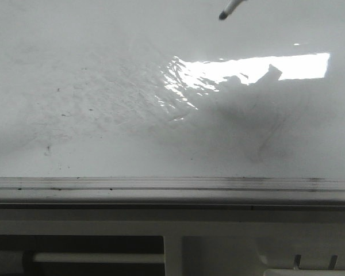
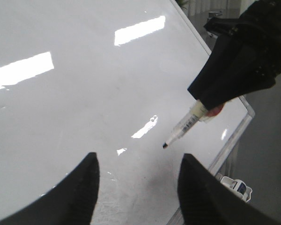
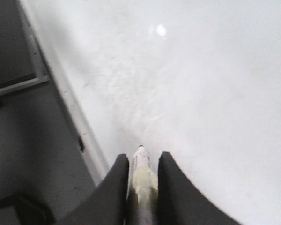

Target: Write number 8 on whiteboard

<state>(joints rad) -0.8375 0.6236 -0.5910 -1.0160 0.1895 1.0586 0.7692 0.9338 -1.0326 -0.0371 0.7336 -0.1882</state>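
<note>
Glossy white, the whiteboard [image 1: 103, 86] bears only grey smudges and scratches, with no number 8 visible. Left hand [image 2: 138, 180] hangs spread and empty over it; right hand [image 3: 143, 164] pinches a marker [image 3: 141, 176], tip just above the board.

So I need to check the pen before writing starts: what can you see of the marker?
The marker is a slim pale barrel with a barcode-like print and a dark tip, uncapped. The right gripper is shut on its rear end, fingers on both sides. It points tip-first at the whiteboard, tilted; whether the tip touches is unclear. No figure is drawn yet.
</note>
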